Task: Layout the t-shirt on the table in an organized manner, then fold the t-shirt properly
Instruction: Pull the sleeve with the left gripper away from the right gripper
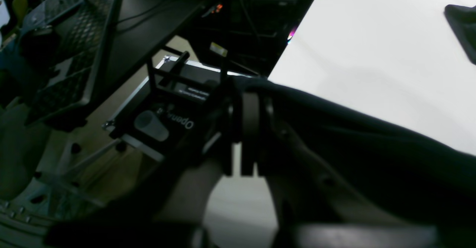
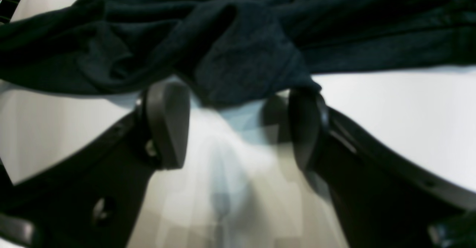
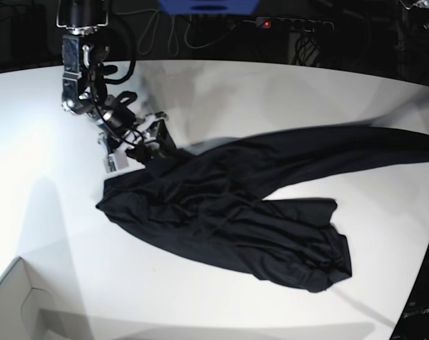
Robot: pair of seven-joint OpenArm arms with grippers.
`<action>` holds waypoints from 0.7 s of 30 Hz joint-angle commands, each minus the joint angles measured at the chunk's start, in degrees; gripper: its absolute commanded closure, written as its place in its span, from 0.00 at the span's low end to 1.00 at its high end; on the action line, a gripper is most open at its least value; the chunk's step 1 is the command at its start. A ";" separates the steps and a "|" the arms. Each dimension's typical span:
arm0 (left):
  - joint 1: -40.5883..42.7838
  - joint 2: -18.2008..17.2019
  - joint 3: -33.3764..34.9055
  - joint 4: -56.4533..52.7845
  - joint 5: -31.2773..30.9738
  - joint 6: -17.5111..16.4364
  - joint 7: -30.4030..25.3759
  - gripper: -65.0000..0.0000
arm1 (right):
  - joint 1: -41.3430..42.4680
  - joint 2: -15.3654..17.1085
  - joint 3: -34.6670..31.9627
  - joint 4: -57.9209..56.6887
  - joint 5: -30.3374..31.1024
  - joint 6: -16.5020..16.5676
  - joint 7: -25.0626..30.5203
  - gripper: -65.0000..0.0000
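Observation:
The black t-shirt (image 3: 229, 205) lies crumpled across the white table (image 3: 271, 92), with one part stretched in a long band to the right edge of the base view. My right gripper (image 3: 152, 142) stands at the shirt's upper left edge. In the right wrist view it (image 2: 236, 103) is open, low over the table (image 2: 390, 121), and a fold of the t-shirt (image 2: 253, 54) reaches just between its fingertips. My left gripper (image 1: 249, 106) is shut on the t-shirt (image 1: 372, 147) beside the table (image 1: 372, 54) edge, and the cloth runs taut from it. It is out of the base view.
A white cardboard box corner (image 3: 16, 304) sits at the table's front left. Beyond the table edge in the left wrist view stand a black desk (image 1: 171, 103) with a keyboard on it and a black crate (image 1: 74, 54). Cables hang behind the table's far edge.

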 commanded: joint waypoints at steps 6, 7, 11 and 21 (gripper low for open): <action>0.23 -1.03 -0.30 0.87 -0.63 0.44 -1.51 1.00 | 2.07 0.41 0.13 -0.26 0.45 0.29 0.65 0.41; 0.32 -0.94 -0.30 0.87 -0.63 0.44 -1.51 1.00 | 2.77 0.41 -0.05 -0.96 0.45 0.29 0.65 0.47; 0.49 -0.15 -0.30 0.87 -0.63 0.44 -1.51 1.00 | 4.44 0.41 0.22 -2.46 0.45 0.29 0.38 0.78; 0.58 3.28 -0.30 0.87 -0.63 0.44 -1.51 1.00 | -5.14 4.28 10.41 8.71 0.80 0.29 0.65 1.00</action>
